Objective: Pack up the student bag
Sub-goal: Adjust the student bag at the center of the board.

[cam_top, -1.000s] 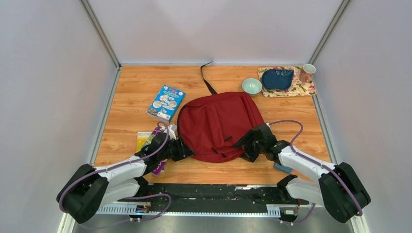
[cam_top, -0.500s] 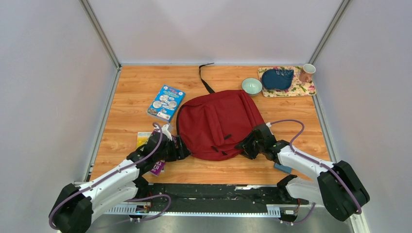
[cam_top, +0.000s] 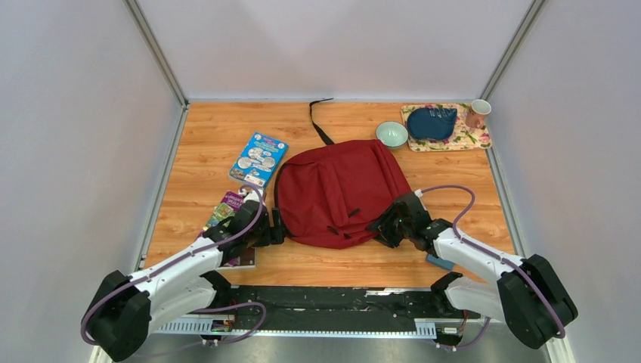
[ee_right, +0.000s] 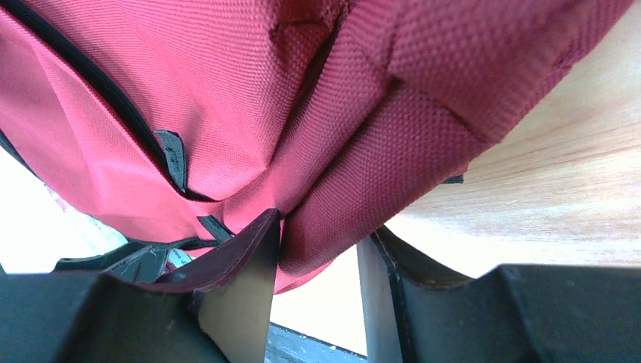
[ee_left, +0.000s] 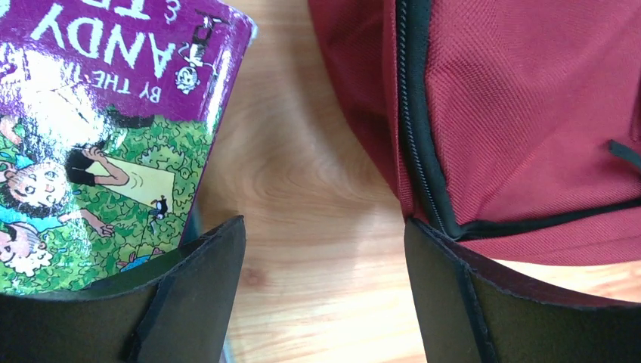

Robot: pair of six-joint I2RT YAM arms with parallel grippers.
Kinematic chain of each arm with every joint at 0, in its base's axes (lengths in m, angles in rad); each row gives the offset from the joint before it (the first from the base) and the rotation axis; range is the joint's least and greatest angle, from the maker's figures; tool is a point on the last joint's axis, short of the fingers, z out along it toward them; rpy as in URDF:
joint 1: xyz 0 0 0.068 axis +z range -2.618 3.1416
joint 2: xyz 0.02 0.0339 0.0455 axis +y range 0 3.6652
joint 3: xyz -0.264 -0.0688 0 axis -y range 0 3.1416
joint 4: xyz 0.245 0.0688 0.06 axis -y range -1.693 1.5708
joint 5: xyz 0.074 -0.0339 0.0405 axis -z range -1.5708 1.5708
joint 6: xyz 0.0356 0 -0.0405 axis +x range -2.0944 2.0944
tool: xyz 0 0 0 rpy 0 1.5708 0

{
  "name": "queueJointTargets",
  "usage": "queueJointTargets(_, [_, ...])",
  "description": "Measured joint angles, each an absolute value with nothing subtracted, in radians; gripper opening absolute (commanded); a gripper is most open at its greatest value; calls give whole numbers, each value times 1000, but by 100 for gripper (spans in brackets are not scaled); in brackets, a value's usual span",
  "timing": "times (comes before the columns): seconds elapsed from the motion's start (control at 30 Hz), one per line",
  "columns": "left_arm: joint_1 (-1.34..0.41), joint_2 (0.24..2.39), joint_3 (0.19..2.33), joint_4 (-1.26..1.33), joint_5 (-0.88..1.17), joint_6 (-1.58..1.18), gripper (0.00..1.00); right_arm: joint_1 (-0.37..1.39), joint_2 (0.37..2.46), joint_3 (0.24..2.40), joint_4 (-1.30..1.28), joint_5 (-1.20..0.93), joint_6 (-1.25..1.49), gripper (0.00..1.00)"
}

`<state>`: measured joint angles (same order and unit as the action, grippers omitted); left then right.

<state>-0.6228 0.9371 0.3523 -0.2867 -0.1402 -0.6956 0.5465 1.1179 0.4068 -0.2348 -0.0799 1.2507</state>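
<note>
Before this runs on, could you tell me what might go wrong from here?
The right jaws pinch only a fold of the student bag, so the fabric may slip out. The left jaws stand open between the bag and the purple book; closing could catch the book instead. Dragging the bag might nudge the bowl beside it.

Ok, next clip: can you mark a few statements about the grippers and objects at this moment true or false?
1. The right gripper is shut on a fold of the large dark red fabric backpack. True.
2. The left gripper grips the purple-covered book. False: it is open, with bare wooden table between its fingers and the book beside one finger.
3. The pale green bowl stands on the floral tray. False: it stands on the wooden table beside the tray.
4. The blue-covered book lies on the table, apart from the backpack. True.
</note>
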Motion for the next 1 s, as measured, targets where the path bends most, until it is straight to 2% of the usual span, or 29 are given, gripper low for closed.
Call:
queueJointTargets(0.5, [-541,944,358,-336,-247,-571,89,546,1093,407,-246,-78,1238,45])
queueJointTargets(0.7, [-529,854,413,-449,-242,-554,89,546,1090,407,-248,-76,1229,45])
queueJointTargets(0.87, [-529,745,520,-444,-167,-601,89,546,1084,405,-244,-79,1200,45])
queueJointTargets(1.0, [-541,774,551,-364,-43,-670,89,546,1033,358,-207,-80,1170,43])
